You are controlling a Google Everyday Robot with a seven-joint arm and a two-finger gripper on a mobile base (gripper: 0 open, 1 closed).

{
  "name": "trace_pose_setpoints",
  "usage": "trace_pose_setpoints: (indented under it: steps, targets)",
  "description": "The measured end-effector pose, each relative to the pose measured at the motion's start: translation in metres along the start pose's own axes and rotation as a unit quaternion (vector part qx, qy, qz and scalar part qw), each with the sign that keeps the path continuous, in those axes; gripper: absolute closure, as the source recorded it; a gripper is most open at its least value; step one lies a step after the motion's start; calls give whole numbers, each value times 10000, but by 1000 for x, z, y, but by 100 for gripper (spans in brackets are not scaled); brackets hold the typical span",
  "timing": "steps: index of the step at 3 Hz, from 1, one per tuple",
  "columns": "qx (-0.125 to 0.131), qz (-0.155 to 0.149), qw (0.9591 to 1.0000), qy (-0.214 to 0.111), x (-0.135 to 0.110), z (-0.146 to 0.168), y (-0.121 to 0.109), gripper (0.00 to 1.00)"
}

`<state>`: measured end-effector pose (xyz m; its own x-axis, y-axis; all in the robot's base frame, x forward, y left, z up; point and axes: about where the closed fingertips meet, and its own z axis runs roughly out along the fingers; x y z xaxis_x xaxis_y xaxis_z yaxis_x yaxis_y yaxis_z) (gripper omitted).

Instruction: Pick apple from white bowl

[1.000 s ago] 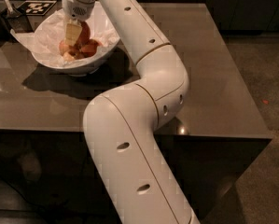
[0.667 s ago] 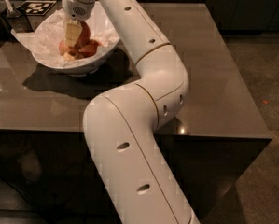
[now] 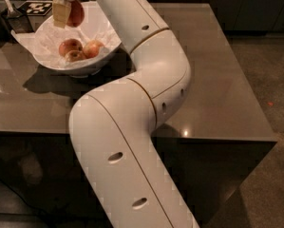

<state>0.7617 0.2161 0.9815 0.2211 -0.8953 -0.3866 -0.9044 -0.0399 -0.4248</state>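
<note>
The white bowl [image 3: 106, 51] stands at the back left of the dark table, lined with crumpled white paper. My gripper [image 3: 68, 14] hangs above the bowl's far side and is shut on the deep red apple [image 3: 76, 13], holding it clear of the bowl. One pale finger [image 3: 61, 14] covers the apple's left side. Three smaller, paler yellow-red apples [image 3: 70, 46] lie in the bowl below.
My white arm [image 3: 141, 94] crosses the table's middle from the front. A black-and-white marker tag [image 3: 33, 7] lies behind the bowl, with a dark container [image 3: 4, 13] at the far left. The table's front edge [image 3: 179, 139] and right edge border a grey floor.
The gripper has risen out of the bowl with the red apple in it. The three paler apples, partly hidden before, now show fully in the bowl.
</note>
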Motion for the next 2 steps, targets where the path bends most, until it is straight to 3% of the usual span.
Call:
trace_pose_setpoints:
  steps: [2]
  targets:
    - [386,44,9992,45,-35,-50,-4,100]
